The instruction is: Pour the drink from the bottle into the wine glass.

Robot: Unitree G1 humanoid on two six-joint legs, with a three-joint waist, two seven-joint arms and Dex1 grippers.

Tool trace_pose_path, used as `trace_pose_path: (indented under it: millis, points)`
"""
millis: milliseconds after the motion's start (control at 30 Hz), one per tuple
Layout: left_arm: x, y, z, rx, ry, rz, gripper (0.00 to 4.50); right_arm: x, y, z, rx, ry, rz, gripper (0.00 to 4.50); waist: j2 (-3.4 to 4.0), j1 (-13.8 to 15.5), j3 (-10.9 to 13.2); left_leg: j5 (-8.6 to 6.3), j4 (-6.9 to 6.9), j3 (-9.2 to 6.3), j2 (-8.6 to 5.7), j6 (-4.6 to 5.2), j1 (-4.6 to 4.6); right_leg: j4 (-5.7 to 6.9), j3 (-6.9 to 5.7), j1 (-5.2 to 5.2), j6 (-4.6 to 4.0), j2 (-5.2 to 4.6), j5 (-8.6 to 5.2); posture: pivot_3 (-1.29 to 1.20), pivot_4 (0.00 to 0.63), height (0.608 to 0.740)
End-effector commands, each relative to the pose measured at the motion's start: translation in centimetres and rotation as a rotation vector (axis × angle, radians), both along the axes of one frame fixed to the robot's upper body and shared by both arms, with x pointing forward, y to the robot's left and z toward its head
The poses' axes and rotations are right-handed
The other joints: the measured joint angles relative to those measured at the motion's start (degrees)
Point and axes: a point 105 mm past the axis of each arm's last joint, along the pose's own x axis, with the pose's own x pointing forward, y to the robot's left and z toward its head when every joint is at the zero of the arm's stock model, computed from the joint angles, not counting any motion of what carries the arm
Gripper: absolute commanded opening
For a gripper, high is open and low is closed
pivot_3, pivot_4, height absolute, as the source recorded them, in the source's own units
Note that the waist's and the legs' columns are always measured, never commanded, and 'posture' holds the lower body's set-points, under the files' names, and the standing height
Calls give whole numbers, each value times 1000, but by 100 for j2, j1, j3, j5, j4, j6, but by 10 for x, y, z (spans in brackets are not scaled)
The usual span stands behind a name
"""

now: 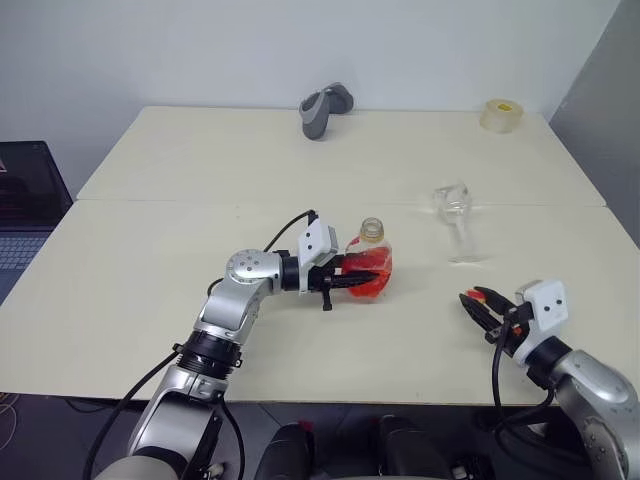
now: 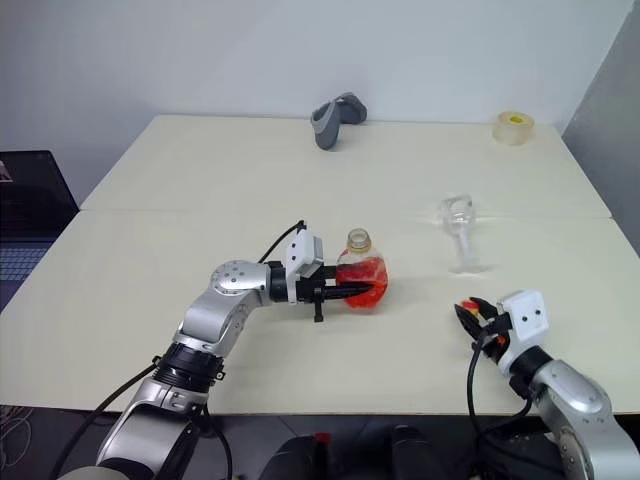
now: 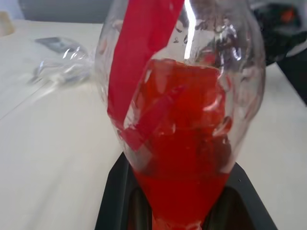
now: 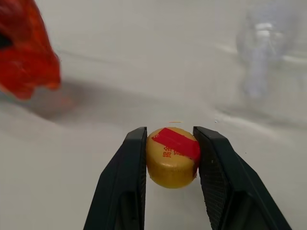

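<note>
The clear bottle [image 1: 370,265] stands mid-table with its neck uncapped, and the red-orange drink [image 3: 184,158] fills its bulbous lower body. My left gripper [image 1: 362,284] is shut on that lower body from the left. To the right, near the table's front edge, my right gripper [image 4: 171,153] is shut on the yellow-red cap [image 4: 173,157]; this gripper [image 1: 480,305] sits right of and nearer than the bottle. The clear wine glass [image 1: 456,218] stands upright on the table beyond the right gripper and right of the bottle, and looks empty.
A grey handheld device [image 1: 325,108] lies at the far middle of the table [image 1: 150,280]. A roll of tape [image 1: 501,114] sits at the far right corner. A laptop [image 1: 25,200] is off the table's left side.
</note>
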Motion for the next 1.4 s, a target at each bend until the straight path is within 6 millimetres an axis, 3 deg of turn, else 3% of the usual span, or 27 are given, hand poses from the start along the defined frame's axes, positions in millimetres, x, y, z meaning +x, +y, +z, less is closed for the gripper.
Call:
trace_pose_path:
  millis: [33,200,233,500,633,700,800,967,1067,1233,1400]
  points:
    - [-4,-7,14,-20,-59,-50,746,9,-22,-2,-12,-62,-144,1191,4,5,1,0,-1,0,0,0,-1,0,0,0,0,3,0,0,150,740]
    - [-1,-10,15,-17,-68,-49,746,20,-33,-17,-19,-33,-192,1191,6,24,2,0,0,2,-3,-1,-4,-2,2,-2,-1,4,0,0,150,740]
    - [1,-10,15,-17,-72,-42,746,21,-33,-21,-25,-13,-175,1921,7,26,1,0,1,1,-3,-1,-5,-3,2,-2,-1,4,0,0,150,740]
    - [10,3,14,-31,-84,59,746,6,-38,-20,-21,61,-63,4500,8,27,0,0,1,1,-4,0,-7,-4,6,-2,-1,3,0,0,150,740]
    - [21,17,16,-56,-91,168,746,5,-43,6,-39,8,-37,4500,10,21,0,0,1,-1,-4,0,-8,-5,6,-1,-1,0,0,0,150,740]
    - [37,34,21,-82,-131,299,746,6,-22,29,5,-32,77,4500,11,12,1,0,1,0,-2,0,-5,-4,7,-1,-1,0,0,0,150,740]
    - [62,66,31,-123,-199,524,746,5,32,54,-3,-85,326,4500,12,-15,1,0,0,0,5,0,0,-1,6,-1,-2,4,0,0,150,740]
    - [85,107,34,-152,-244,755,745,19,92,62,-63,-136,541,4500,7,24,3,0,2,-16,1,0,-12,-9,-9,-4,-1,6,0,0,150,740]
    - [98,138,34,-187,-231,912,745,39,129,67,-85,-179,629,4500,-1,26,6,0,11,-14,-6,-1,-18,-9,-10,-7,-1,-6,0,0,150,740]
    - [114,169,35,-227,-200,1077,745,54,161,80,-102,-214,701,4500,-7,76,8,1,15,-26,-9,-2,-31,-13,-26,-12,-1,-14,0,0,150,740]
    - [121,186,24,-214,-167,1193,745,57,170,85,-104,-218,742,4500,-9,74,7,1,15,-20,-13,-2,-32,-16,-27,-14,-1,-21,1,0,150,740]
